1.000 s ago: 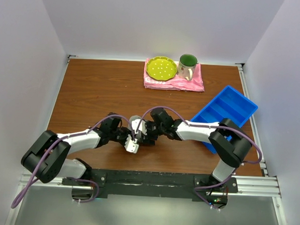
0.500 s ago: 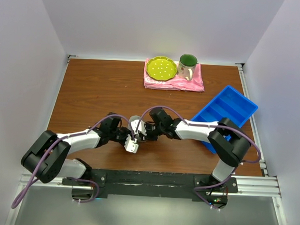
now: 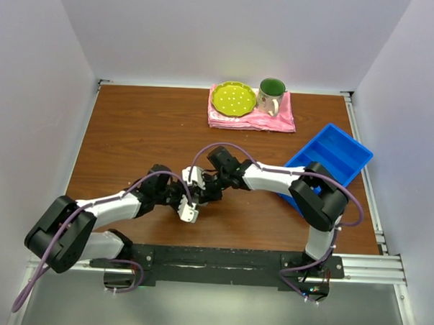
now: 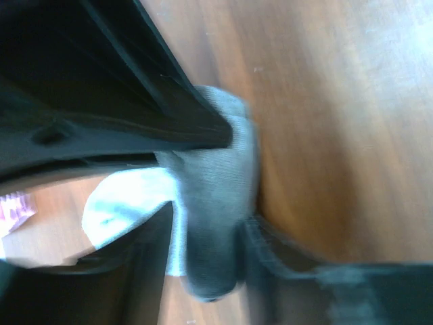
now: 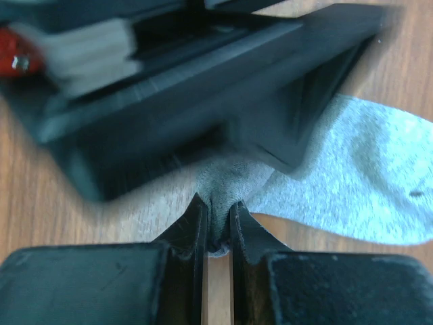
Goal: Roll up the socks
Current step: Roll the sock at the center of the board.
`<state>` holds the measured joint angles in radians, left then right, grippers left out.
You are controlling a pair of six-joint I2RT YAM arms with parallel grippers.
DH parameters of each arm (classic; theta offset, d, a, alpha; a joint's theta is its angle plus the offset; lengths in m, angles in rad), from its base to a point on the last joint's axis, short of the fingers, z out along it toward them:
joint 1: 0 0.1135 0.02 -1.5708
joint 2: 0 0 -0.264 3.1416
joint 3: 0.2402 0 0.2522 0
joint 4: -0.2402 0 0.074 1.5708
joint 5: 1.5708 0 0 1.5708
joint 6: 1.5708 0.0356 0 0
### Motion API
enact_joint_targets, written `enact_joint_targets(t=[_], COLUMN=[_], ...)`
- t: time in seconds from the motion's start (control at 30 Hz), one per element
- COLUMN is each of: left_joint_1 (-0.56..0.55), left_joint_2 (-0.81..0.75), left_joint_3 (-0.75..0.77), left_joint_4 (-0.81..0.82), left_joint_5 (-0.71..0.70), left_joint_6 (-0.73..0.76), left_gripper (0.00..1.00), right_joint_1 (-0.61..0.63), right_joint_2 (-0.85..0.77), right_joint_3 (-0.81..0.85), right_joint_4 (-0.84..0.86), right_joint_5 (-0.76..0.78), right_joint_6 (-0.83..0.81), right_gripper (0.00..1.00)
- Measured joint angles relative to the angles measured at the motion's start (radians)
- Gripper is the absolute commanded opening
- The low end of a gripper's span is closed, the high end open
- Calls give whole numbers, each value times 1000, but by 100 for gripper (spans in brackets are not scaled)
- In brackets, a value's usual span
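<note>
A grey knitted sock [image 4: 215, 196] lies bunched on the brown table. In the left wrist view it runs between my left gripper's [image 4: 208, 227] two fingers and fills the gap. That view is blurred, so I cannot see whether they press on it. My right gripper [image 5: 218, 218] is shut on a small pinch of the sock's [image 5: 352, 176] fabric, and the rest spreads flat to its right. In the top view the two grippers, left [image 3: 188, 204] and right [image 3: 203, 185], meet head to head near the table's front middle. There they hide most of the sock.
A pink cloth [image 3: 275, 122] at the back carries a green plate [image 3: 233, 98] and a green-lined mug [image 3: 271, 95]. A blue divided tray [image 3: 334, 155] lies at the right, partly under my right arm. White walls close in the table's left, right and back sides.
My right arm has swung left and its gripper has shut on a pinch of the sock. My left gripper's fingers stand wider around the sock than before.
</note>
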<state>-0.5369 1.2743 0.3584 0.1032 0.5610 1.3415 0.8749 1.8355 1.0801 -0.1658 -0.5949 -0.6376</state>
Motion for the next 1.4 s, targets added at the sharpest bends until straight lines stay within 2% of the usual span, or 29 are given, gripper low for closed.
enact_joint_targets(t=[0.13,0.27,0.43,0.53,0.77,1.1,1.27,1.3,1.4], left_joint_1=[5,6,6,8,13,11,6,5,4], left_joint_2=[-26,-47,-71,-89,-127,-167,-171,-170,-164], left_joint_3=[-24,-39,-43,-44,-66,-111,-120,-121,-121], left_joint_4=[42,62,48,34,27,45,52,50,41], left_joint_5=[-19,-28,-34,-37,-90,-128,-134,-138,-146], left_joint_6=[35,77,123,140,150,248,292,297,312], left_gripper=[70,77,93,98,99,99,90,85,78], right_joint_1=[-11,-27,-43,-55,-70,-118,-148,-154,-166], right_joint_2=[39,78,137,169,254,367,415,427,460], right_joint_3=[63,113,181,216,321,430,476,491,528], right_joint_4=[-51,-82,-115,-137,-208,-262,-286,-294,-311], right_joint_5=[-48,-81,-123,-150,-220,-344,-393,-400,-423], right_joint_6=[21,53,109,138,204,317,358,364,376], right_gripper=[0,0,0,0,0,0,0,0,0])
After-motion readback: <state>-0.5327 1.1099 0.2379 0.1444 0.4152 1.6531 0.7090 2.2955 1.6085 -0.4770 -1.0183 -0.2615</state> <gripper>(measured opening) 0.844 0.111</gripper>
